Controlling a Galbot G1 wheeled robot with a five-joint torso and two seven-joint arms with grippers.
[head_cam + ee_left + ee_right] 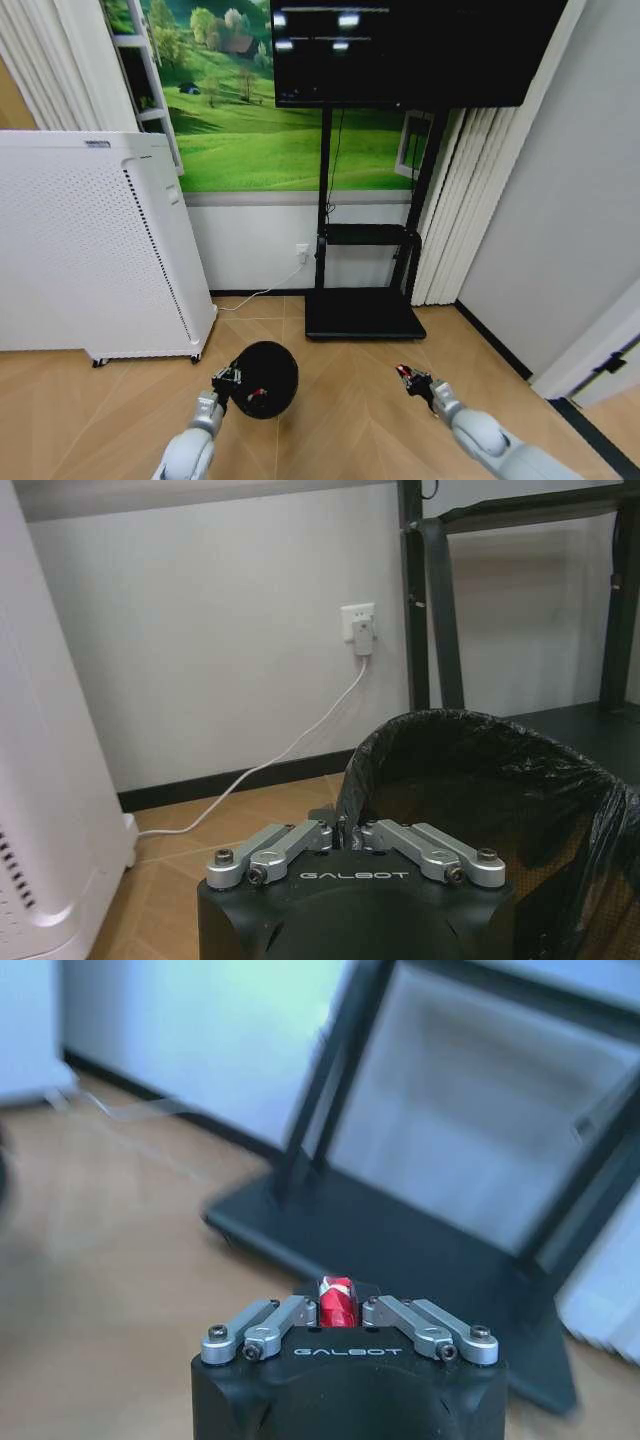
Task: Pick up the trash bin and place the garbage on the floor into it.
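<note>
head view: left pincer (232, 380) clamps the trash bin (266, 378) rim, mouth tipped; right pincer (405, 374) pinches a red-and-white scrap (336, 1300).

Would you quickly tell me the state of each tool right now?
Left tool: shut on the rim of the small black round mesh trash bin.
Right tool: shut on a red-and-white scrap.

Glossy black plastic liner (480, 780); matt wood-look floor (340, 400).

We read "GALBOT" in white letters on the black body of the left gripper (345, 832), and the same word on the right gripper (336, 1305).
</note>
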